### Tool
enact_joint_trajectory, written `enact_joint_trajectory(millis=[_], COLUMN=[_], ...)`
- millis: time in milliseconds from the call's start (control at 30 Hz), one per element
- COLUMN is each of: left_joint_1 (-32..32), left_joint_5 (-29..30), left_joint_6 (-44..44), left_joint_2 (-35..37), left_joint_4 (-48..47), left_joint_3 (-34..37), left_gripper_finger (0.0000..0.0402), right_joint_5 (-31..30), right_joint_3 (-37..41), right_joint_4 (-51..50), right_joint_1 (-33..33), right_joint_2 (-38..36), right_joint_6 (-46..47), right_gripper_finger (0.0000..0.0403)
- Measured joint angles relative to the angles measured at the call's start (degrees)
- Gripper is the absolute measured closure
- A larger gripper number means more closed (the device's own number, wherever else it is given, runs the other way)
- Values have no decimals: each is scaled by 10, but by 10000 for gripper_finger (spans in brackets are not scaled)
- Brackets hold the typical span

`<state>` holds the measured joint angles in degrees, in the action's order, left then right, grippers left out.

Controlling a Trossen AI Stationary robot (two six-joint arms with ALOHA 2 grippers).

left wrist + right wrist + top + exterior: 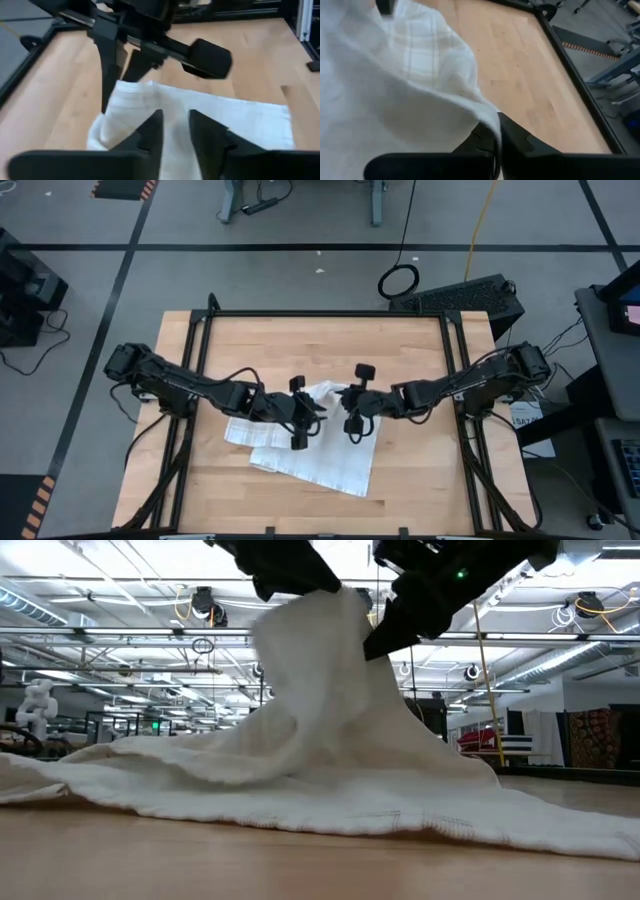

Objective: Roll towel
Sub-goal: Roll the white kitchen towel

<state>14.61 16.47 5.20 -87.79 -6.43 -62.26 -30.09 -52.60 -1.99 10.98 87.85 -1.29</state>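
Here, my right hand (496, 145) lifts the towel (315, 442) off the counter (300, 340).
Its fingers are pressed together on a fold, raising a peak mid-counter; my left hand (175, 135), slightly spread, hovers just beside, over the cloth.

A wooden counter (400, 480) is framed by black rails (320, 314). On the grey floor (300, 275), black tape lines (300, 247) are laid. A coiled cable (398, 280) is seen beside a black box (470, 295) beyond the counter's far right corner.
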Motion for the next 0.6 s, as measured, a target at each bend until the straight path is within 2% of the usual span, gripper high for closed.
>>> enact_joint_trajectory(millis=[133, 233, 333, 433, 600], left_joint_1=[14, 23, 28, 28, 35], left_joint_5=[21, 87, 157, 163, 137], left_joint_6=[50, 83, 107, 129, 174], left_joint_2=[0, 0, 0, 0, 0], left_joint_4=[-5, -26, -51, -44, -19], left_joint_3=[0, 8, 41, 77, 124], left_gripper_finger=[227, 196, 185, 183, 182], right_joint_5=[0, -1, -1, -1, -11], right_joint_3=[0, 0, 0, 0, 0], right_joint_4=[-29, -44, -57, -70, -73], right_joint_1=[0, 0, 0, 0, -1], right_joint_2=[0, 0, 0, 0, 0], right_joint_6=[14, 30, 32, 32, 21], right_gripper_finger=[401, 401, 402, 402, 402])
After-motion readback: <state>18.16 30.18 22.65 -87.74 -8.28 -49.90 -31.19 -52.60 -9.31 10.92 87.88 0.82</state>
